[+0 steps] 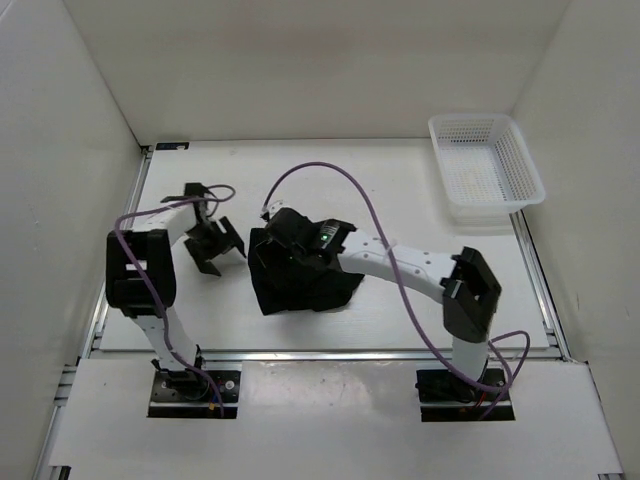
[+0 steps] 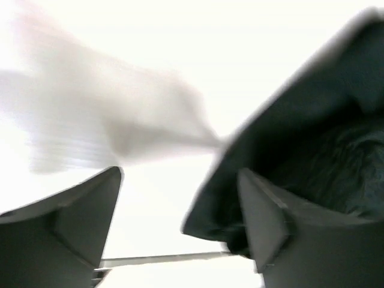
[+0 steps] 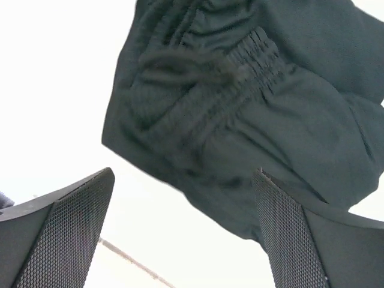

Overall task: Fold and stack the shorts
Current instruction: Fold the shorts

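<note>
The black shorts (image 1: 305, 285) lie in a bunched, folded heap on the white table, just left of centre. My right gripper (image 1: 285, 235) hovers over their far left part. In the right wrist view the gripper (image 3: 183, 204) is open, and the gathered waistband and drawstring of the shorts (image 3: 240, 102) lie beyond its mesh fingertips (image 3: 288, 234). My left gripper (image 1: 222, 255) stands open just left of the heap. In the blurred left wrist view, that gripper (image 2: 180, 198) has a corner of the shorts (image 2: 312, 138) beside its right finger (image 2: 270, 222).
A white mesh basket (image 1: 485, 165) stands at the back right of the table. White walls close in the table on three sides. Purple cables loop above both arms.
</note>
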